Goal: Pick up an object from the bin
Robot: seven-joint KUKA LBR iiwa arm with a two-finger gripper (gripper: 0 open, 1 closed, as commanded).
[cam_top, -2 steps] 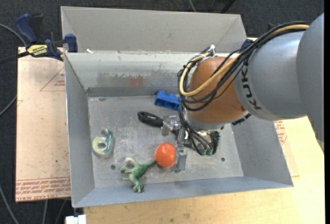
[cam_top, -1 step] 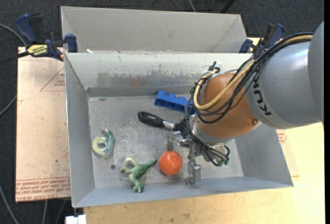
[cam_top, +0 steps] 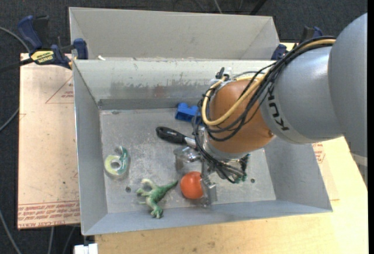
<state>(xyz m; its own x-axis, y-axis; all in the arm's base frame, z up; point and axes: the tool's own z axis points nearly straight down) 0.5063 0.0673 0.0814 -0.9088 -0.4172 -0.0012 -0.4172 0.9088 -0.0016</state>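
The grey metal bin (cam_top: pixel 86 130) holds a handful of loose things spread thinly over its floor, and the arm reaches in from the right with its two-finger gripper (cam_top: pixel 197 177) low over the near right part of that floor. The thing closest to it is a small, round, orange ball (cam_top: pixel 190 185), which lies near the front wall. The two metal fingers look spread rather than pressed together: one finger (cam_top: pixel 186 158) stands just up and to the left of the ball, the other (cam_top: pixel 207 192) is touching or just beside the ball's right side. The ball therefore sits roughly in the gap, somewhat to one edge of it, and appears to rest on the floor rather than hang in a grip. By that reading the approach is made and the tool is down at the level of the things, but the closing of the fingers and the lift are not yet done, so most of the task is left. Nothing is seen clamped in the tool. The other things lie apart from it: a green plastic toy dinosaur (cam_top: pixel 155 193) just left of the ball, a pale greenish roll of tape (cam_top: pixel 117 163) well off near the left wall, a black elongated handle-like thing (cam_top: pixel 169 134) above the gripper, and a small blue plastic block (cam_top: pixel 186 111) by the back wall.
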